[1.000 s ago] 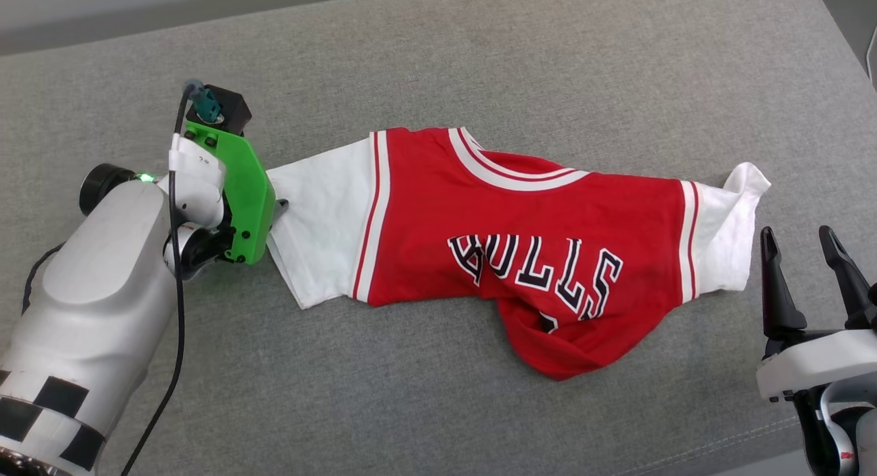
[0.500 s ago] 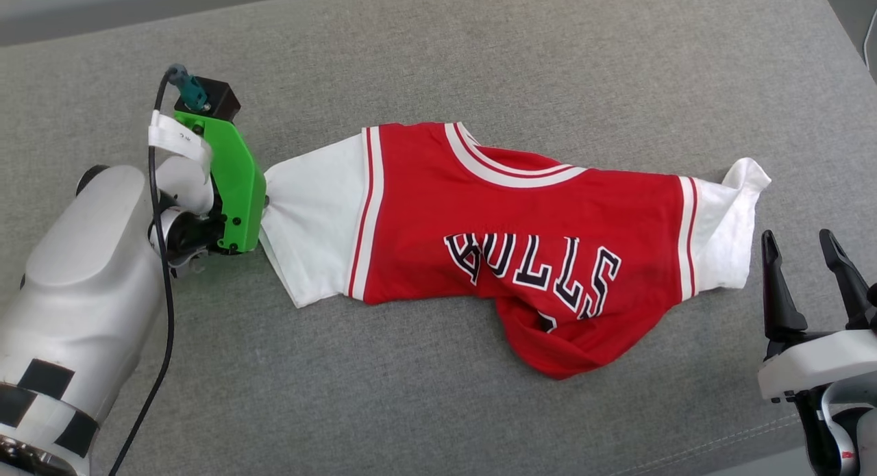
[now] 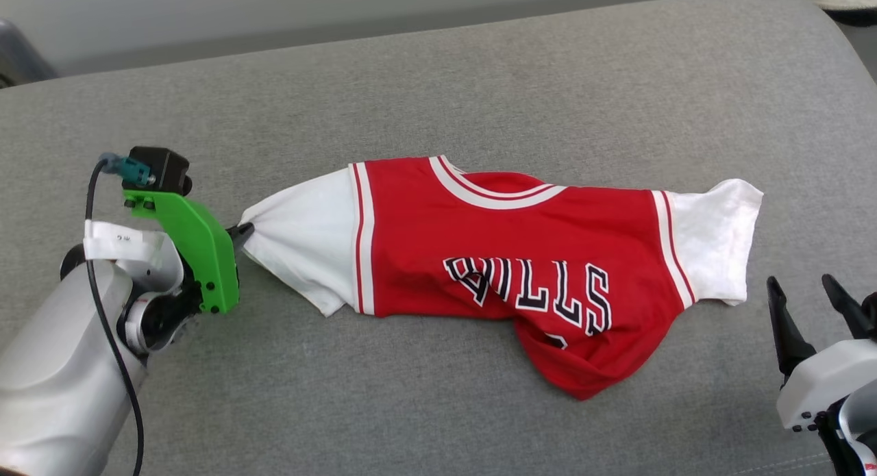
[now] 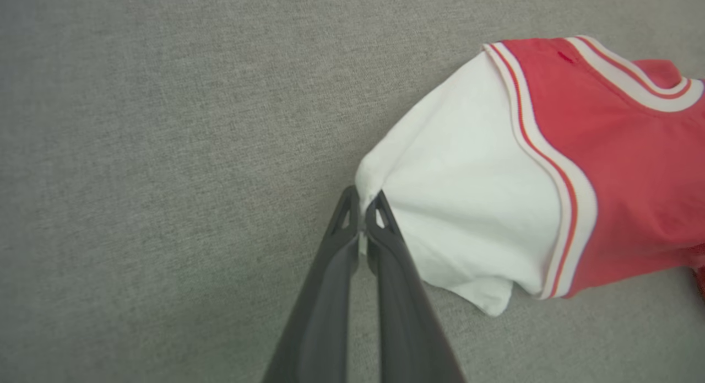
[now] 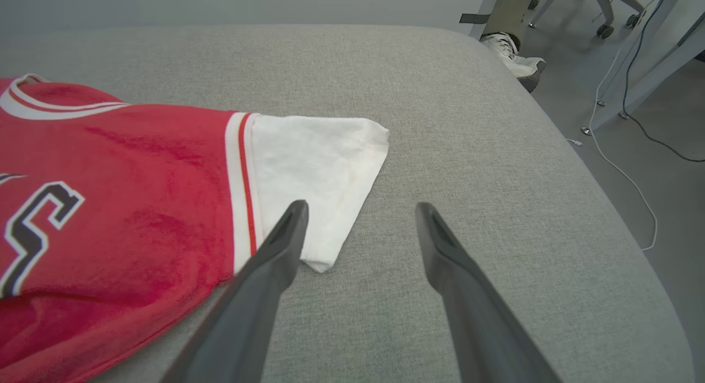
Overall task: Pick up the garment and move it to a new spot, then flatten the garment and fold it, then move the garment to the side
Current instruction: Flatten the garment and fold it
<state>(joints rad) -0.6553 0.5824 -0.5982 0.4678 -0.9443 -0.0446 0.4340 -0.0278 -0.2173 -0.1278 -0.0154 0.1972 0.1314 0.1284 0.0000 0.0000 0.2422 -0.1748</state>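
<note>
Garment (image 3: 521, 257) sleeve tip between clamped left gripper (image 4: 363, 194) fingers, apparently taut.

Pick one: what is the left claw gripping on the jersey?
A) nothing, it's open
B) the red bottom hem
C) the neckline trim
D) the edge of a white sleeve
D: the left claw is shut on the edge of the white sleeve of the jersey, with the cloth bunched to a point at its tips.
</note>
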